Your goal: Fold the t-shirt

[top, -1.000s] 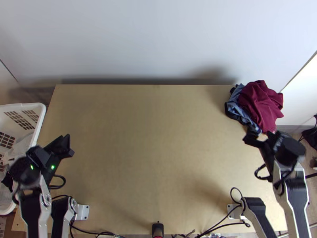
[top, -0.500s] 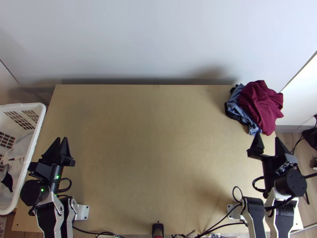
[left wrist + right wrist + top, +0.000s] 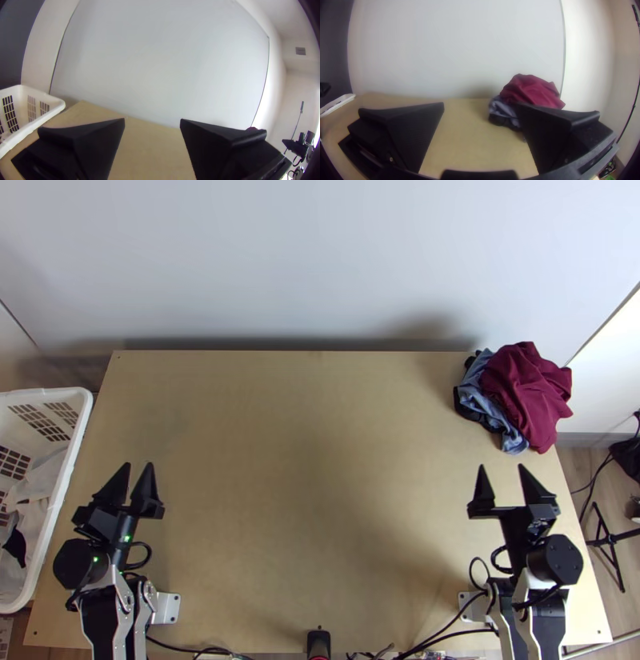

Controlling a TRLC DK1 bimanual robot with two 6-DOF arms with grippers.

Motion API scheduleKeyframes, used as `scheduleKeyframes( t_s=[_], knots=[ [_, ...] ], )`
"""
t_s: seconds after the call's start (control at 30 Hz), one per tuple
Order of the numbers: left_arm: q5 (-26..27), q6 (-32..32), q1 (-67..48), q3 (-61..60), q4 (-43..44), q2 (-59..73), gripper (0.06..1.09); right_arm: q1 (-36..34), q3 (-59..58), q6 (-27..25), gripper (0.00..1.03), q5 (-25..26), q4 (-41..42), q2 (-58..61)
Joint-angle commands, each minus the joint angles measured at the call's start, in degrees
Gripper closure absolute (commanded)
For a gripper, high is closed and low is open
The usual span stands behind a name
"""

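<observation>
Jaws apart, 2 each: left gripper (image 3: pixel 138 466), right gripper (image 3: pixel 502 466)

Two arms, one left arm (image 3: pixel 100 620) and one right arm (image 3: pixel 552 628), carry two tools, a left tool (image 3: pixel 138 465) and a right tool (image 3: pixel 502 466), with two fingers (image 3: pixel 96 140) apiece, four in all. There is one tabletop (image 3: pixel 304 500) and one white basket (image 3: pixel 80 400); the pale cloths (image 3: pixel 36 488) inside it can't be counted. One heap shows three colours of cloth: maroon cloth (image 3: pixel 524 380), blue-grey cloth (image 3: pixel 512 440) and dark cloth (image 3: pixel 468 408), the exact number of pieces unclear. One wall vent (image 3: pixel 300 51).
</observation>
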Motion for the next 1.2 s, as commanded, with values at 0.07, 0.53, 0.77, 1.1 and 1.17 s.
scheduleKeyframes(
  t_s=[0.07, 0.53, 0.77, 1.1, 1.17],
  knots=[
    [-1.3, 3.6, -1.6, -0.3, -11.1, 0.1, 0.11, 2.1, -2.7, -0.3, 0.05, -1.2, -5.1, -1.0],
    [-4.8, 3.9, -2.3, -0.4, -12.0, 0.0, 0.1, 2.3, -2.9, -0.4, 0.05, -0.1, -6.1, -0.8],
    [-4.8, 4.0, -2.3, -0.4, -12.0, 0.0, 0.1, 2.3, -2.9, -0.4, 0.05, -0.1, -6.1, -0.8],
    [-4.8, 3.9, -2.3, -0.4, -12.0, 0.0, 0.11, 2.3, -2.9, -0.4, 0.05, -0.1, -6.1, -0.9],
    [-4.8, 3.9, -2.3, -0.4, -12.0, 0.0, 0.11, 2.2, -2.9, -0.4, 0.05, -0.1, -6.1, -0.9]
  ],
)
